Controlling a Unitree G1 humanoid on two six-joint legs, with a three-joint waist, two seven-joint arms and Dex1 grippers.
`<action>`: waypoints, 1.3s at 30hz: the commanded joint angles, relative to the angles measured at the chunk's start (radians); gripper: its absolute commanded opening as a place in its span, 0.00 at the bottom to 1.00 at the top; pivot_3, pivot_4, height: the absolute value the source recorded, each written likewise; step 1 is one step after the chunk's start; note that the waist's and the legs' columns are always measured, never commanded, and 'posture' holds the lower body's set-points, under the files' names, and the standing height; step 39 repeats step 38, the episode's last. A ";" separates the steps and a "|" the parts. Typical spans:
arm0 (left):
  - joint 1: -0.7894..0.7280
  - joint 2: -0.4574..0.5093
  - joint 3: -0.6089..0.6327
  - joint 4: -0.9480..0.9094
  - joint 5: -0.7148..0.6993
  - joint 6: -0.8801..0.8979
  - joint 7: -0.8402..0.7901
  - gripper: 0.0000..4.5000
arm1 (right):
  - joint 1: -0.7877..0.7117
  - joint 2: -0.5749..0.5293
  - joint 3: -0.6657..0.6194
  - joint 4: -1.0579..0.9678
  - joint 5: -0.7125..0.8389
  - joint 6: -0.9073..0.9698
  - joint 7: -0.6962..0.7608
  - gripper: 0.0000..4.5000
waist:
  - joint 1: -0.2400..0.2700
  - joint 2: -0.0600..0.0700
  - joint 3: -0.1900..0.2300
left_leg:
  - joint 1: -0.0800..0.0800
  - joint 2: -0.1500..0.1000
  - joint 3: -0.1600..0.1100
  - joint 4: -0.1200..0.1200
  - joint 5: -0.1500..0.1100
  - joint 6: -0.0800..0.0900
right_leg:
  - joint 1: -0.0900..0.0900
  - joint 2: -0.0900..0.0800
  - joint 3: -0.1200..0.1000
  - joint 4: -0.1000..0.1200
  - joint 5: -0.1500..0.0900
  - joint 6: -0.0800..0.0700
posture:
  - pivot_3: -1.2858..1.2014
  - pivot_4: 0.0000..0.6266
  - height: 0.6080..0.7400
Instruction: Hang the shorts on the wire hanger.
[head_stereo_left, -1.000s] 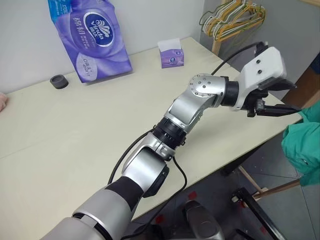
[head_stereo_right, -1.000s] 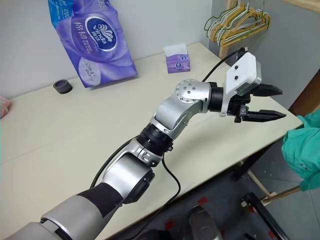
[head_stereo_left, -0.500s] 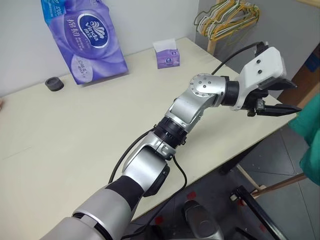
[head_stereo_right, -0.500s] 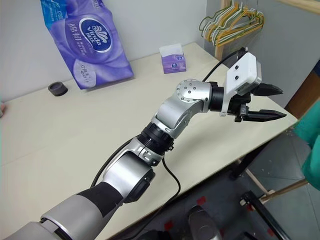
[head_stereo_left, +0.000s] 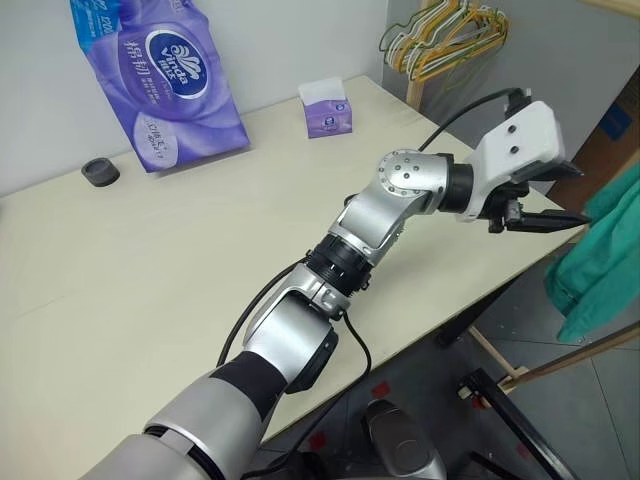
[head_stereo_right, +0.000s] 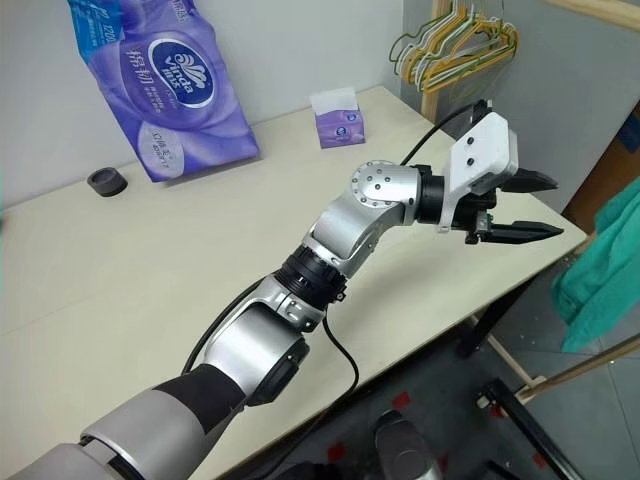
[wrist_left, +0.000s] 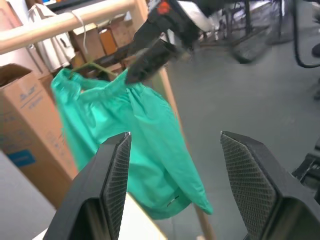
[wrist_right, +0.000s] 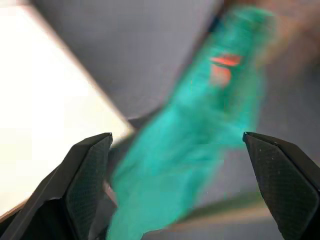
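The teal-green fabric shorts hang from a wooden rail past the desk's right edge, beyond the spread, empty left claw; the right claw, jaws wide, faces them.

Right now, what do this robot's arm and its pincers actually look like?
The left arm is a chain of silver metal joints with black collars, a black cable looping alongside, ending in a white block. Its left gripper has two black pointed fingers with cross-hatched pads, like the right gripper.

Both eye views look down from the head over the cream rectangular tabletop, the teal-green fabric shorts at right edge. Both wrist views face those shorts closely, blurred in the right one.
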 joint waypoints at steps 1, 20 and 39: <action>0.071 0.085 0.013 -0.072 0.053 0.022 0.054 0.66 | 0.039 0.154 -0.009 -0.233 0.031 -0.039 -0.041 0.99 | -0.001 0.000 -0.001 | 0.000 0.000 0.000 0.000 0.000 0.000 | 0.000 0.000 0.000 0.001 0.000 0.000 | 0.36 0.19 1.00; 0.873 0.190 0.413 -0.633 0.271 0.254 1.034 0.66 | 0.249 0.883 0.587 0.164 -0.186 -1.149 -0.250 0.99 | 0.196 -0.030 -0.066 | -0.005 0.000 -0.016 0.016 0.004 -0.008 | -0.010 -0.001 -0.012 0.017 0.012 -0.014 | 0.51 0.07 1.00; 0.968 0.222 0.458 -0.691 0.183 0.276 1.006 0.66 | 0.166 0.957 0.574 0.451 -0.183 -1.327 -0.229 0.99 | 0.438 -0.034 -0.074 | -0.005 0.001 -0.029 0.016 0.012 -0.016 | -0.005 -0.001 -0.034 0.016 0.017 -0.027 | 0.58 0.12 1.00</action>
